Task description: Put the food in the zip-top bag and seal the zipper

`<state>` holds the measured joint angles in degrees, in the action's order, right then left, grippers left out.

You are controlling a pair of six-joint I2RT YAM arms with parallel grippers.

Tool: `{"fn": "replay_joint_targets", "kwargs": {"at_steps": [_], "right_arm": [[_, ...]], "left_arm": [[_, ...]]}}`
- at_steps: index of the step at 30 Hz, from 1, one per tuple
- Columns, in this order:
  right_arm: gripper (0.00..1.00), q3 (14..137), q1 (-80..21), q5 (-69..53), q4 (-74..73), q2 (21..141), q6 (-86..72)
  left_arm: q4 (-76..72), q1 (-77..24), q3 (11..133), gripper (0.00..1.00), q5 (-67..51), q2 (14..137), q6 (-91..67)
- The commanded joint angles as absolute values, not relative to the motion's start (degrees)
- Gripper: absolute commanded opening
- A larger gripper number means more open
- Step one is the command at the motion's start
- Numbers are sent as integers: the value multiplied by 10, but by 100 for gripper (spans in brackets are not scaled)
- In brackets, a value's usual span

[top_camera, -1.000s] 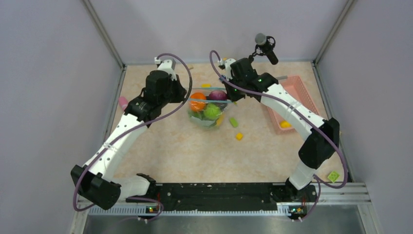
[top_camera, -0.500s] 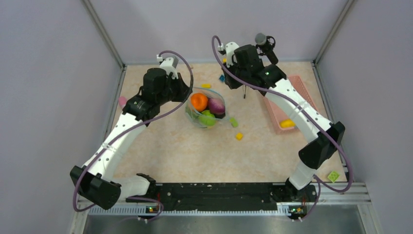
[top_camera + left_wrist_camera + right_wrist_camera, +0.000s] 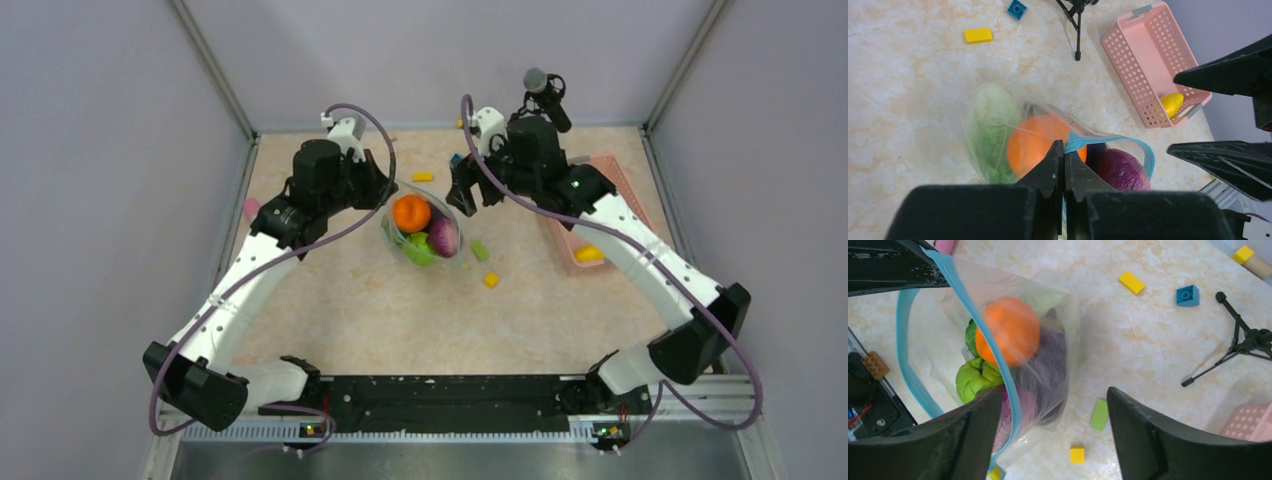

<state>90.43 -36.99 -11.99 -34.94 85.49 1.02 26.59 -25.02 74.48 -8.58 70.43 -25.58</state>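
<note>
At the table's left edge lies a pink cylinder (image 3: 251,208). The left gripper (image 3: 1064,148) has its jaws pressed fully together, pinching the teal zipper (image 3: 1108,141) at the left end of the zip-top bag (image 3: 425,238). The bag sits at mid-table between the two wrists. Its mouth gapes, the teal strip curving apart in a loop. Inside are an orange (image 3: 411,213), a green pepper (image 3: 420,248) below it, and a dark purple eggplant (image 3: 444,236) to its right. The right gripper (image 3: 1053,390) is spread wide just beside the bag's right side and grips nothing, with the bag's edge running past its left finger. Right of the bag, a green block (image 3: 480,250) and a yellow block (image 3: 491,280) lie on the table. Farther right, the pink mesh basket (image 3: 1160,60) holds a yellow lemon (image 3: 1171,103).
</note>
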Motion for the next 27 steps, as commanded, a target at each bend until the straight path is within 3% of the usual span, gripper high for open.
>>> {"fn": "replay_joint_targets", "kwargs": {"at_steps": [1, 3, 10, 15, 20, 27], "right_arm": [[89, 844, -374, -36, -276, 768, -29], [98, 809, -364, 55, -275, 745, -53], [99, 713, -138, 77, -317, 714, -164], [99, 695, 21, 66, -351, 785, -239], [99, 709, 64, 39, -359, 885, -295], [99, 699, 65, 107, -368, 952, -374]], "left_arm": [[220, -251, 777, 0, -96, 674, -265], [221, -253, 778, 0, -95, 673, -264], [231, -259, 786, 0, -90, 677, -253], [232, -266, 784, 0, -87, 684, -247], [231, -265, 779, 0, -90, 689, -245], [229, -266, 772, 0, -93, 690, -244]]}}
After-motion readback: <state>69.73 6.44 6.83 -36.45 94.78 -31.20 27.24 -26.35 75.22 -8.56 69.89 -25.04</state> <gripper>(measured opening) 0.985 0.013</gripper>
